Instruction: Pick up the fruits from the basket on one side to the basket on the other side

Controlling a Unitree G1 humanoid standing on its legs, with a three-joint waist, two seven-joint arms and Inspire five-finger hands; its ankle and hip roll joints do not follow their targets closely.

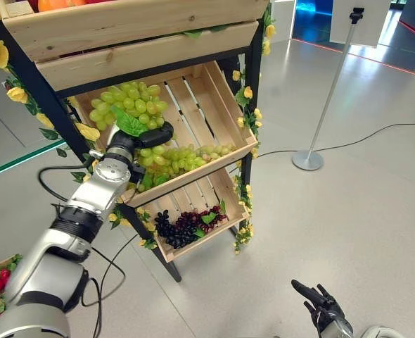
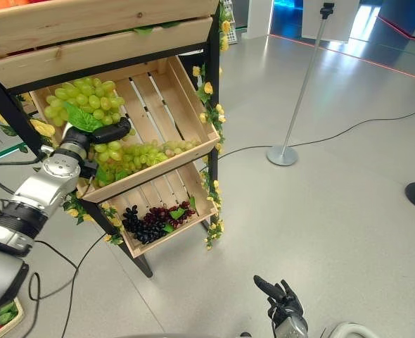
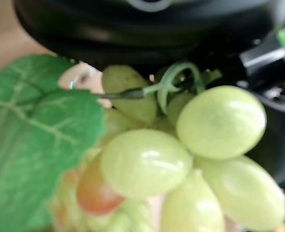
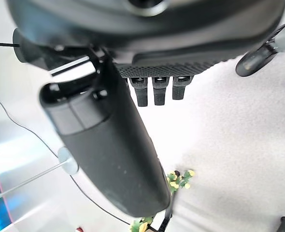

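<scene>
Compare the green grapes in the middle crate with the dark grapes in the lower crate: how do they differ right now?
The green grapes are pale and fill much of the middle crate in several bunches; the dark grapes are black and dark red, two small bunches in the lower crate. The left hand is among the green grapes; nothing touches the dark ones. The right hand hangs low, open. Both bear green leaves and lie on tilted wooden slats.

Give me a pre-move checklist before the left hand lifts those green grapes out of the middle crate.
1. Left hand is at the green grapes in the middle crate: ok.
2. Fingers closed round a bunch: cannot tell; the left wrist view shows grapes and a leaf right against the palm, the fingers hidden.
3. Lift path: not ok, the upper crate overhangs closely.
4. Right hand low over the floor, away from the shelf: ok.
5. Destination basket located: cannot tell.
</scene>
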